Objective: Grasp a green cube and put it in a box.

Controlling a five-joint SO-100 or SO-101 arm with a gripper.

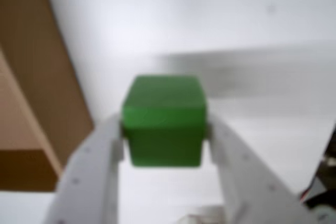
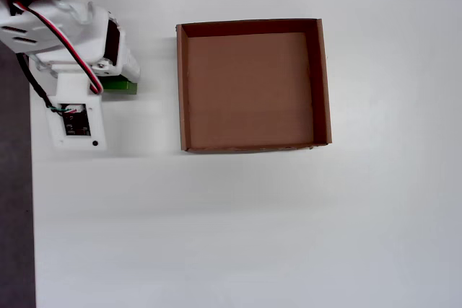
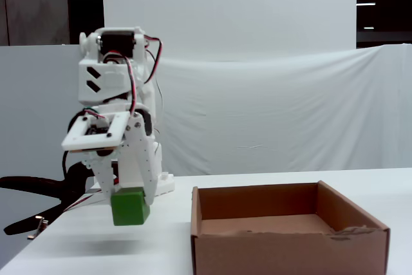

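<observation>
I'm seeing the fingers (image 1: 165, 140) clamping the green cube (image 1: 164, 120) from both sides, centre of the blurry wrist view. In the fixed view the cube (image 3: 129, 207) is hanging above the bench (image 3: 96, 252), left of the box (image 3: 283, 249). Overhead, the arm is hiding most of the cube (image 2: 120, 86); only a sliver is showing, upper left.
</observation>
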